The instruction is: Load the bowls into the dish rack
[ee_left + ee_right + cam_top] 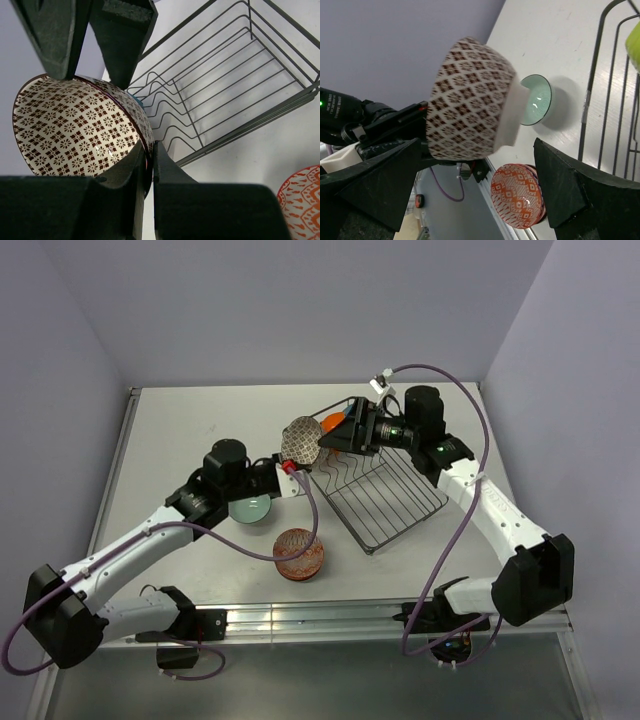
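My left gripper (292,462) is shut on the rim of the dark brown patterned bowl (300,440) and holds it tilted in the air by the far-left end of the dish rack (385,495). In the left wrist view the fingers (165,170) pinch the bowl's wall (75,130). My right gripper (345,430) is open and empty, facing that bowl (470,107) over the rack's far end. An orange bowl (333,423) sits at that end. A lime green bowl (635,45) shows at the right wrist view's edge.
A pale blue-green bowl (250,508) sits on the table under the left wrist. A red-orange patterned bowl (298,553) sits near the front edge, left of the rack's near corner. Most of the rack's tines (225,75) stand bare.
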